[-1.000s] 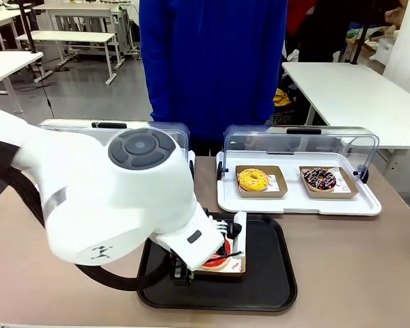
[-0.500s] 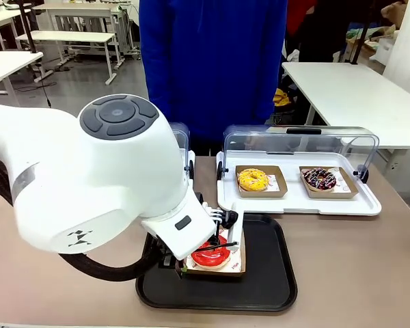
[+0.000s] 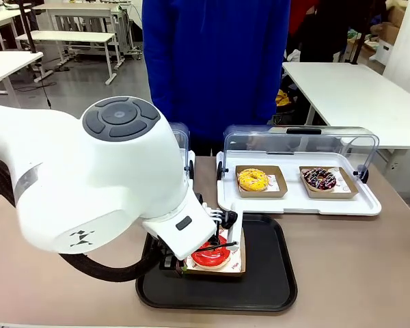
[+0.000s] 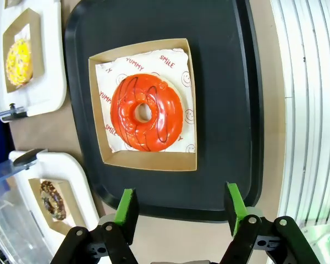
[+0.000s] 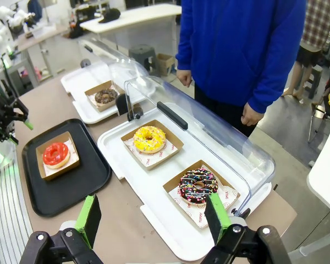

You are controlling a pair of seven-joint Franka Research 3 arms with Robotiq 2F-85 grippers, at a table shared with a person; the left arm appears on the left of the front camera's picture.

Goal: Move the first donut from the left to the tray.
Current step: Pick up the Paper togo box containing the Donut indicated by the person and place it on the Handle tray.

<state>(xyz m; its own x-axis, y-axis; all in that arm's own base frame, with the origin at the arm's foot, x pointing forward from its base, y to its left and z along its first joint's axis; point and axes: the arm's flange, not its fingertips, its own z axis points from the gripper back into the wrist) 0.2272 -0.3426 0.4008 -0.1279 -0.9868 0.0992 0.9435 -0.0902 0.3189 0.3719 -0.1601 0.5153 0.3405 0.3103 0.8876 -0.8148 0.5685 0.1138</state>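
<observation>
Left gripper: jaws spread wide, nothing between them, hanging above the black tray. In its wrist view the green-padded fingers rise from the bottom edge over the tray's near rim and the bare tabletop beside it. The red-glazed donut lies beyond the fingertips, roughly centred between them, clear of both pads. It sits in its brown cardboard tray on printed paper, and that cardboard tray rests flat on the black tray.

Front view: the left arm covers the black tray's left part; the donut shows just past the wrist, inside the tray.

Right gripper: jaws wide apart, empty, held high over the table. Beyond its fingers sits the white display tray with its clear lid up, holding the yellow-glazed donut and the chocolate-glazed donut, each in a cardboard tray. The chocolate one lies nearest the fingertips, between them. The black tray with the red donut lies off past the left-hand finger. A person in blue stands at the far edge.
</observation>
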